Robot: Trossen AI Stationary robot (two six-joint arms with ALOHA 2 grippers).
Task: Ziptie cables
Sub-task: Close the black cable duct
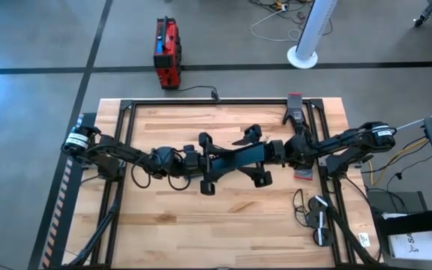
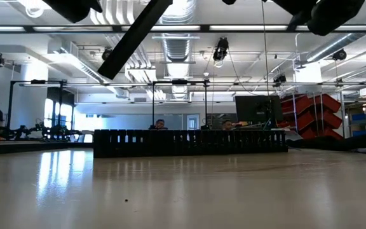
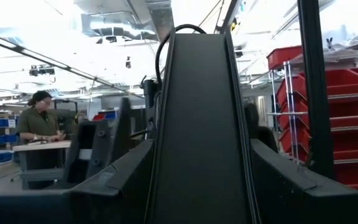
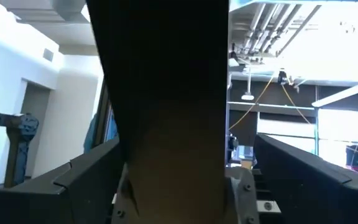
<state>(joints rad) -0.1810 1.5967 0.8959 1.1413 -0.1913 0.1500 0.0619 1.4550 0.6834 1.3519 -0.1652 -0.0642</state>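
- Thin dark loops that may be the cables (image 1: 300, 204) lie on the near right of the table (image 1: 201, 232), just beside a small black and white object (image 1: 318, 221); their colours cannot be told.
- Over the middle of the table both arms stretch level toward each other and overlap.
- The left gripper (image 3: 197, 182) has its fingers (image 3: 107, 180) spread wide, with a long dark part of the other arm between them.
- The right gripper (image 4: 173, 183) is likewise spread, with a long dark part between its fingers.
- A red and grey tool (image 1: 295, 106) sits at the far edge.
- On the floor beyond lies a red case (image 1: 166, 52).
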